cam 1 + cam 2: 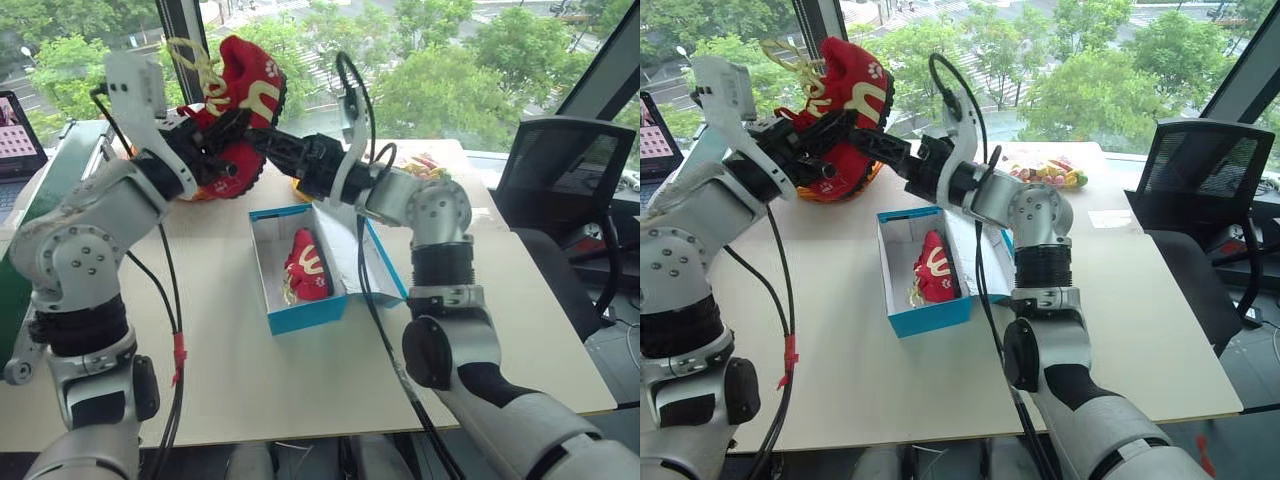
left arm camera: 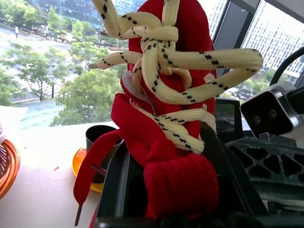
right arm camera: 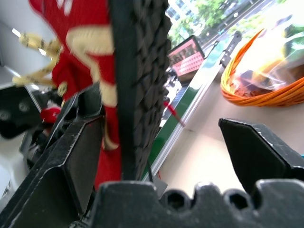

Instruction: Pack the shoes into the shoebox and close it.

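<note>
While my left end effector (image 1: pixel 215 150) clamps the soft, light shoe (image 1: pixel 240 95), I'd take its stiff sole at 3 o'clock with my open right end effector (image 1: pixel 262 140).

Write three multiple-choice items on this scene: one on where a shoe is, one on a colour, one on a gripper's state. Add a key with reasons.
1. Where is the shoe that no gripper holds?
A. In the shoebox
B. On the table beside it
C. In the orange basket

2. What colour is the shoebox outside?
A. Red
B. Turquoise
C. Black

3. How is the right gripper?
A. Shut on the shoe
B. Shut, empty
C. Open

Key:
1 A: one red shoe lies inside the shoebox.
2 B: its walls are turquoise.
3 C: the right gripper stands wide by the sole of the raised shoe, which the left gripper clamps.
</note>
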